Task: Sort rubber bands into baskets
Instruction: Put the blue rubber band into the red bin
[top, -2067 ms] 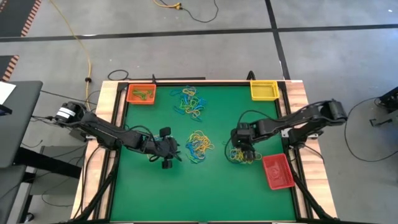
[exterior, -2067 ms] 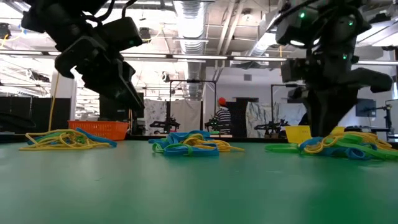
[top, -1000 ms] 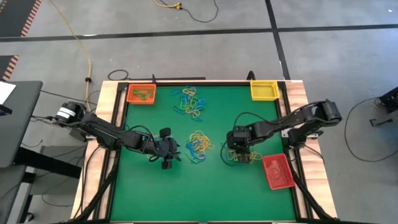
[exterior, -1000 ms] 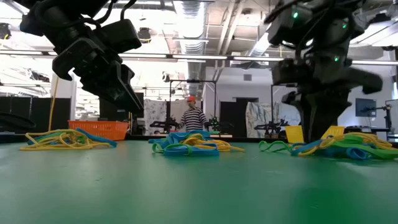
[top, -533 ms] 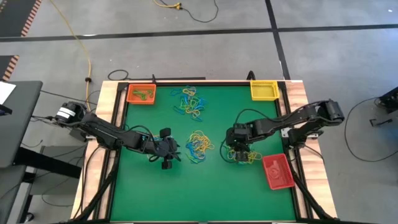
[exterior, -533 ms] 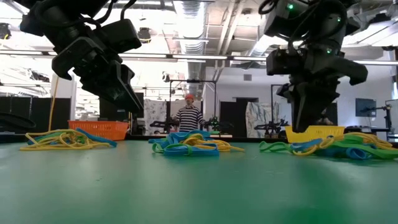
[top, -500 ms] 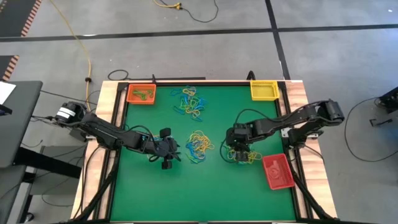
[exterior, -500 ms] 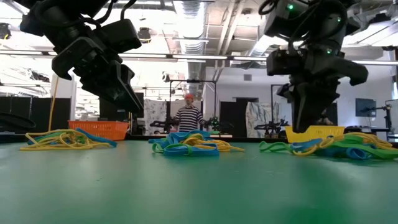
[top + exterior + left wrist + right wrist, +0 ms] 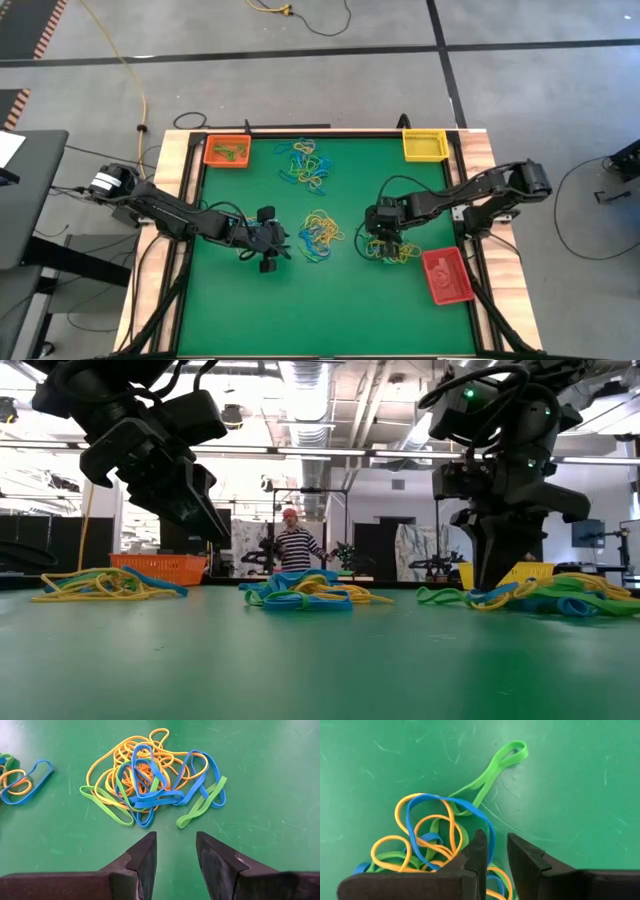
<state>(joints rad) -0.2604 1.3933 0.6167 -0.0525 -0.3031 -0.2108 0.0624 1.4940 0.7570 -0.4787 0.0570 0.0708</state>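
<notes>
Four piles of yellow, blue and green rubber bands lie on the green mat: a far one (image 9: 305, 165), a left one, a middle one (image 9: 320, 236) and a right one (image 9: 392, 250). My left gripper (image 9: 277, 246) hangs open just left of the middle pile (image 9: 150, 785), clear of it. My right gripper (image 9: 386, 246) points down over the right pile (image 9: 435, 840), its fingers a narrow gap apart. The orange basket (image 9: 227, 151) holds a few green bands. The yellow basket (image 9: 424, 145) and the red basket (image 9: 446, 275) stand at the right. My right gripper stands with its fingertips (image 9: 481, 851) at the far edge of the right pile, pointing steeply down. A blue band (image 9: 489, 836) runs under one finger, and bare mat shows in the gap. I cannot tell whether the fingers touch the band.
Wooden rails (image 9: 165, 240) frame the mat on both sides. A green band (image 9: 495, 767) sticks out of the right pile onto bare mat. In the low view a person (image 9: 290, 545) stands far back in the room.
My right gripper has stirred slightly over the right pile and now reaches a little lower toward it. The piles lie as before.
</notes>
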